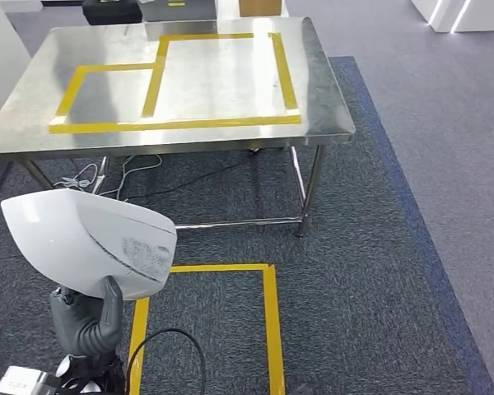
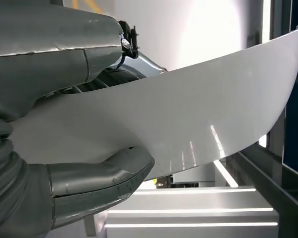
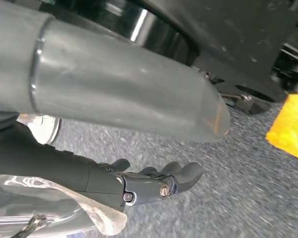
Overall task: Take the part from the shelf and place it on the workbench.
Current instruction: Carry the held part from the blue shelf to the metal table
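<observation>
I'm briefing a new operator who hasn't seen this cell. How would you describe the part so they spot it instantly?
Start at the steel workbench marked with yellow tape; the part is not on it but nearer the robot, over the grey carpet beside a yellow floor square. It is a glossy white curved shell with a scuffed patch, gripped from below by the grey left hand.

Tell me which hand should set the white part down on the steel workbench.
Left. The left hand already grips the white curved part, and the workbench stands just ahead. The right hand hangs over the carpet, holding nothing.
</observation>
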Controlling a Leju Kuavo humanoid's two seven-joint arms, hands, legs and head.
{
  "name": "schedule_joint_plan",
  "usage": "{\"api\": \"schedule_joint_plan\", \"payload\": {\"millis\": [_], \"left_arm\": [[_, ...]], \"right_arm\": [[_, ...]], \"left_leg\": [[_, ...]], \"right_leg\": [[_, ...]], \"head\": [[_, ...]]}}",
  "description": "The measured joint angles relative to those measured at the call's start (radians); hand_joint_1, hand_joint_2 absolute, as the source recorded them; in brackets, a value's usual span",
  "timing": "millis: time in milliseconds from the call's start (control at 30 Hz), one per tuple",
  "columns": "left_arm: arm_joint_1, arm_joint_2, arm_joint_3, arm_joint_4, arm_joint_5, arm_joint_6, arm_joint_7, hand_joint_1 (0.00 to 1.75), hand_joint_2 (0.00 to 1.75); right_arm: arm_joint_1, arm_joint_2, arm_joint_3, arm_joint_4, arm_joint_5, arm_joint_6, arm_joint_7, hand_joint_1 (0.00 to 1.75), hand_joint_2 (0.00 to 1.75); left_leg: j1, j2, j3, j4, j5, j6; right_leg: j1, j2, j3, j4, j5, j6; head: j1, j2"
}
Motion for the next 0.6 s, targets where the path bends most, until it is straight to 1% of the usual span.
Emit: {"api": "schedule_joint_plan", "payload": {"millis": [33, 67, 100, 133, 167, 200, 233, 267, 300, 333, 367, 400, 433, 467, 500, 533, 600], "left_arm": [[0.0, 0.0, 0.0, 0.0, 0.0, 0.001, 0.0, 1.75, 1.75], [0.001, 0.0, 0.0, 0.0, -0.001, 0.002, 0.0, 1.75, 1.75], [0.002, 0.0, 0.001, 0.0, -0.001, 0.002, 0.0, 1.75, 1.75], [0.003, 0.0, 0.001, 0.0, -0.001, 0.002, -0.001, 1.75, 1.75], [0.002, 0.0, 0.001, 0.0, -0.001, 0.001, -0.001, 1.75, 1.75], [0.002, 0.0, 0.001, 0.0, -0.001, -0.001, -0.001, 1.75, 1.75], [0.002, -0.001, 0.001, 0.0, -0.001, -0.003, -0.002, 1.75, 1.75], [0.001, -0.001, 0.0, 0.0, 0.0, -0.005, -0.002, 1.75, 1.75], [0.002, -0.001, 0.0, 0.0, 0.0, -0.006, -0.002, 1.75, 1.75], [0.002, 0.0, 0.0, 0.0, 0.0, -0.006, -0.002, 1.75, 1.75], [0.002, 0.0, 0.0, 0.0, 0.0, -0.006, -0.002, 1.75, 1.75], [0.002, 0.0, 0.0, 0.0, 0.0, -0.006, -0.002, 1.75, 1.75], [0.002, 0.0, 0.0, 0.0, 0.0, -0.006, -0.002, 1.75, 1.75], [0.002, 0.0, 0.0, 0.0, 0.0, -0.006, -0.002, 1.75, 1.75], [0.002, 0.0, 0.0, 0.0, 0.0, -0.006, -0.002, 1.75, 1.75], [0.002, 0.0, 0.0, 0.0, 0.0, -0.007, -0.002, 1.75, 1.75], [0.002, 0.0, 0.0, 0.0, 0.0, -0.007, -0.002, 1.75, 1.75]], "right_arm": [[-0.002, 0.0, 0.0, 0.0, -0.002, 0.0, -0.001, 0.0, 0.0], [-0.004, 0.0, 0.0, 0.0, -0.005, -0.001, -0.003, 0.0, 0.0], [-0.007, 0.0, 0.0, 0.0, -0.009, -0.002, -0.007, 0.0, 0.0], [-0.01, 0.0, 0.0, 0.0, -0.014, -0.003, -0.011, 0.0, 0.0], [-0.011, 0.0, 0.0, 0.0, -0.018, -0.004, -0.014, 0.0, 0.0], [-0.011, 0.0, 0.0, 0.0, -0.021, -0.004, -0.016, 0.0, 0.0], [-0.01, 0.0, 0.0, 0.0, -0.023, -0.004, -0.016, 0.0, 0.0], [-0.008, 0.0, 0.0, 0.0, -0.024, -0.005, -0.017, 0.0, 0.0], [-0.006, 0.0, -0.001, 0.0, -0.025, -0.004, -0.016, 0.0, 0.0], [-0.003, 0.0, -0.001, 0.0, -0.025, -0.004, -0.016, 0.0, 0.0], [0.0, 0.0, -0.001, 0.0, -0.025, -0.004, -0.016, 0.0, 0.0], [0.001, 0.0, -0.001, 0.0, -0.025, -0.003, -0.016, 0.0, 0.0], [0.002, -0.001, -0.001, 0.0, -0.025, -0.003, -0.016, 0.0, 0.0], [0.001, -0.001, -0.001, 0.0, -0.025, -0.002, -0.016, 0.0, 0.0], [0.0, -0.001, -0.002, 0.0, -0.025, -0.002, -0.016, 0.0, 0.0], [-0.001, -0.001, -0.002, 0.0, -0.025, -0.001, -0.016, 0.0, 0.0], [-0.001, -0.001, -0.002, 0.0, -0.026, -0.001, -0.015, 0.0, 0.0]], "left_leg": [[-0.004, 0.012, 0.009, -0.019, -0.003, 0.007], [-0.007, 0.012, 0.009, -0.022, -0.006, 0.014], [-0.006, 0.004, 0.008, -0.024, -0.006, 0.023], [-0.005, -0.002, 0.008, -0.026, -0.006, 0.029], [-0.003, -0.007, 0.009, -0.028, -0.004, 0.035], [0.0, -0.012, 0.009, -0.03, -0.003, 0.041], [0.001, -0.017, 0.009, -0.03, -0.004, 0.046], [0.001, -0.022, 0.009, -0.03, -0.005, 0.049], [0.0, -0.028, 0.009, -0.03, -0.006, 0.051], [-0.001, -0.035, 0.011, -0.03, -0.007, 0.052], [-0.002, -0.041, 0.014, -0.03, -0.009, 0.053], [-0.002, -0.047, 0.018, -0.03, -0.011, 0.052], [-0.002, -0.051, 0.022, -0.03, -0.014, 0.05], [-0.004, -0.055, 0.025, -0.028, -0.017, 0.047], [-0.006, -0.057, 0.026, -0.027, -0.02, 0.042], [-0.007, -0.059, 0.026, -0.027, -0.021, 0.037], [-0.006, -0.061, 0.026, -0.028, -0.022, 0.027]], "right_leg": [[0.003, -0.008, -0.001, 0.0, -0.004, 0.006], [0.005, -0.014, 0.001, -0.001, -0.006, 0.011], [0.004, -0.02, 0.007, -0.002, -0.009, 0.017], [0.003, -0.012, 0.008, 0.002, -0.016, 0.021], [0.002, 0.007, 0.003, 0.021, -0.03, 0.025], [0.0, 0.033, -0.018, 0.062, -0.055, 0.029], [0.0, 0.06, -0.051, 0.125, -0.087, 0.031], [-0.001, 0.077, -0.09, 0.198, -0.116, 0.031], [0.0, 0.085, -0.127, 0.261, -0.133, 0.032], [0.0, 0.088, -0.152, 0.293, -0.131, 0.031], [0.0, 0.088, -0.159, 0.285, -0.108, 0.029], [0.001, 0.089, -0.145, 0.237, -0.067, 0.025], [0.002, 0.09, -0.12, 0.167, -0.022, 0.02], [0.003, 0.091, -0.093, 0.098, 0.011, 0.015], [0.004, 0.092, -0.071, 0.048, 0.03, 0.011], [0.006, 0.093, -0.059, 0.022, 0.035, 0.008], [0.008, 0.093, -0.052, 0.015, 0.034, 0.003]], "head": [[0.002, 0.0], [0.003, 0.0], [0.006, 0.0], [0.007, 0.0], [0.009, 0.0], [0.011, 0.0], [0.012, 0.0], [0.014, 0.0], [0.014, 0.0], [0.014, 0.0], [0.014, 0.0], [0.014, 0.0], [0.014, 0.0], [0.014, 0.0], [0.013, 0.0], [0.013, 0.0], [0.012, 0.0]]}}
